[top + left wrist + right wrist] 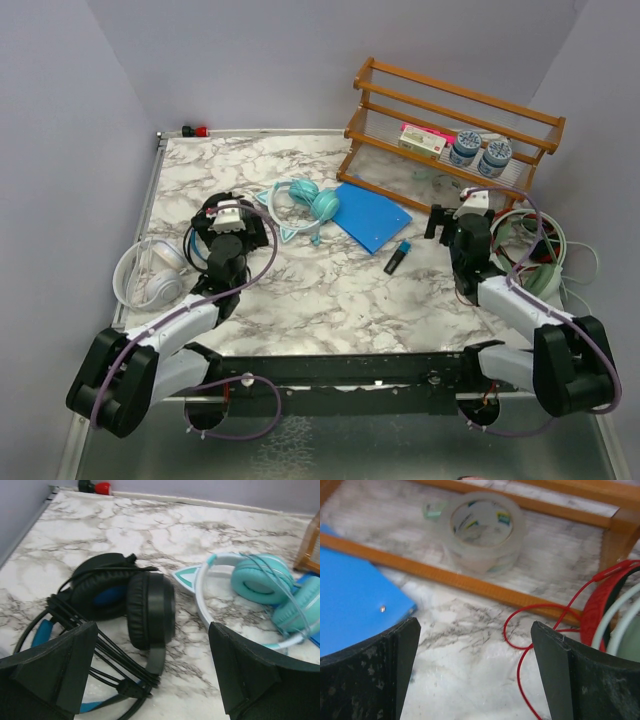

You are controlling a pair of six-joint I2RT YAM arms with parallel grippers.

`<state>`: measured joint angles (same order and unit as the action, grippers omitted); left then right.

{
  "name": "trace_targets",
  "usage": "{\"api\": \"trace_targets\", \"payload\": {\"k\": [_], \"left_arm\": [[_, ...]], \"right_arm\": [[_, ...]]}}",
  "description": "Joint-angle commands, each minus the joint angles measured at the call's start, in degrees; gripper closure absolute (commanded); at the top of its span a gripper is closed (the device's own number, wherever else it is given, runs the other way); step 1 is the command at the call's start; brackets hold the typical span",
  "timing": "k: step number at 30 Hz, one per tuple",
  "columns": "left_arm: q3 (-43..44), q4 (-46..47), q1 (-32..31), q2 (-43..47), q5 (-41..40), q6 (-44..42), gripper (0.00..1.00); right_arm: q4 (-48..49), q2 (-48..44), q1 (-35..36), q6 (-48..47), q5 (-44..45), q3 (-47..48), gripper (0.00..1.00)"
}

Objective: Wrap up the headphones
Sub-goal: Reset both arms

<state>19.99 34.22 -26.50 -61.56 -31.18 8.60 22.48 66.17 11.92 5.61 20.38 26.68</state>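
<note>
Both arm bases sat closest to the overhead camera, at the near edge of the marble table [330, 290]. The left gripper [232, 205] hovered over the black headphones [197, 245], with the white headphones [150, 275] to its left and nearer the base. The teal cat-ear headphones [305, 205] lay just to its right. The right gripper [460, 208] stood near a wooden rack [450, 110], with a blue folder [372, 215] to its left.

From the left wrist, the left gripper [152, 630] had its jaws spread wide. The black headphones [125, 600], padded blue inside, lay ahead between the fingers with their cable bunched left. The teal cat-ear headphones [260, 580] lay ahead right.

From the right wrist, the right gripper [476, 625] was equally wide. A clear tape roll [485, 527] lay ahead, with the blue folder [350, 595] left and a red cable [530, 630] right.
</note>
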Motion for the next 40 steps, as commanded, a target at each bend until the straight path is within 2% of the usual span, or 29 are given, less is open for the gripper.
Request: {"api": "trace_targets", "payload": {"k": [1, 5, 8, 10, 11, 12, 14, 16, 17, 19, 20, 21, 22, 25, 28, 40], "left_arm": [[-4.1, 9.9, 4.3, -4.0, -3.4, -3.9, 0.01], [-8.0, 20.0, 6.3, -9.2, -1.2, -5.4, 0.01], [-9.9, 28.9, 8.6, -14.1, 2.6, -6.8, 0.01], [-9.8, 33.1, 10.8, -18.4, 5.2, -7.4, 0.01], [-8.8, 32.4, 11.6, -19.7, 5.6, -8.1, 0.01], [-8.2, 31.9, 11.9, -20.1, 7.4, -9.2, 0.01], [-8.0, 35.1, 12.8, -22.2, 8.5, -11.5, 0.01], [-8.1, 39.0, 14.0, -25.6, 11.1, -12.2, 0.01], [-7.8, 40.8, 14.7, -27.8, 12.9, -12.4, 0.01], [-5.9, 43.5, 16.0, -33.7, 17.3, -13.4, 0.01], [-5.4, 40.6, 16.4, -33.7, 18.3, -13.4, 0.01], [-4.8, 37.6, 16.9, -32.4, 18.6, -11.8, 0.01], [-4.5, 39.2, 17.1, -33.6, 18.4, -11.8, 0.01], [-4.5, 38.5, 17.2, -33.2, 18.1, -11.6, 0.01], [-4.5, 38.4, 17.2, -33.2, 18.0, -11.7, 0.01], [-3.7, 37.3, 18.1, -33.3, 20.0, -11.2, 0.01]], "right_arm": [[13.4, 2.9, 0.0, -6.4, -4.0, -5.7, 0.00], [27.3, 9.2, 0.0, -9.5, 0.0, -9.0, 0.00], [46.6, 16.1, -0.4, -11.0, 3.7, -13.4, 0.01], [47.3, 20.8, -1.4, -7.8, 6.7, -12.7, 0.03], [53.9, 23.7, -2.2, -8.7, 4.9, -13.6, 0.04], [54.7, 24.9, -2.4, -10.2, 2.2, -14.0, 0.01], [47.8, 23.5, -3.3, -9.1, -2.1, -12.1, 0.00], [50.7, 26.6, -4.8, -8.3, -4.5, -12.6, 0.00], [55.2, 28.4, -5.2, -8.7, -4.3, -13.1, 0.00], [50.1, 26.4, -5.2, -7.9, -4.4, -12.2, 0.06], [50.5, 26.9, -5.3, -7.8, -4.4, -12.4, 0.08], [54.9, 28.0, -5.3, -8.6, -4.2, -13.4, 0.02], [56.4, 27.8, -5.3, -9.0, -3.8, -14.1, 0.00], [50.5, 26.7, -5.4, -8.2, -5.6, -12.3, 0.00], [54.2, 27.5, -5.4, -8.6, -5.4, -13.2, 0.00], [52.9, 27.1, -5.4, -8.3, -5.4, -13.0, 0.00]]}}
